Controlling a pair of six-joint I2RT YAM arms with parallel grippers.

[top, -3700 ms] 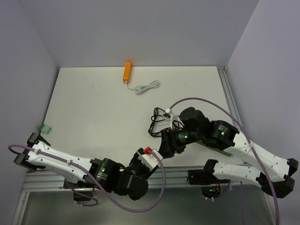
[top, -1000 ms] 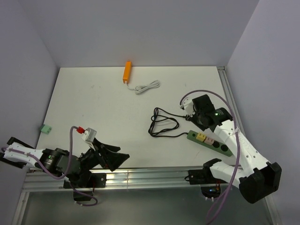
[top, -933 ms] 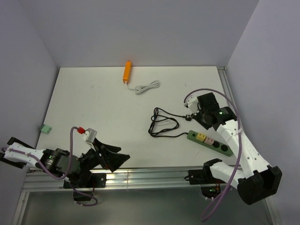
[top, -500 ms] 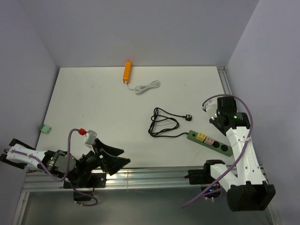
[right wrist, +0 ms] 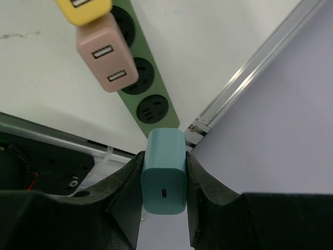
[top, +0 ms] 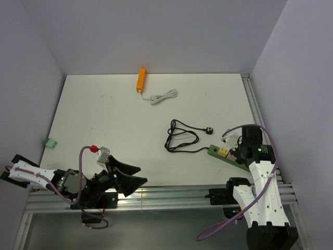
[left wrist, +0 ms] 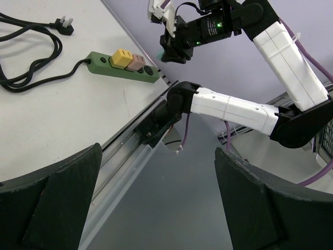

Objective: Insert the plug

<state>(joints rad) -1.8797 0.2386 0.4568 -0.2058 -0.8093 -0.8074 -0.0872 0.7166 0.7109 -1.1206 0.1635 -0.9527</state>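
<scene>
From above, we see the right claw (top: 235, 152) poised over the green power strip (top: 216, 151) near the right edge of the counter (top: 104, 114). The left claw (top: 130, 174) hangs high at the near edge, its jaws spread wide on nothing. A black cord (top: 182, 137) lies coiled just left of the strip.

The left wrist view shows the strip carrying a yellow adapter (left wrist: 120, 57) and a pink adapter (left wrist: 137, 61) side by side, with the right claw above the strip's far end.

In the right wrist view, the claw is clamped on the teal plug (right wrist: 164, 177), which hangs just past the end socket (right wrist: 152, 110), by the edge rail (right wrist: 250, 65).

We judge the main risk to be alignment: the plug looks offset beyond the strip's end, so a straight push could land its pins on the housing or the rail. The strip lies loose, so a skewed press could shove it, or twist the plug in the grip.
</scene>
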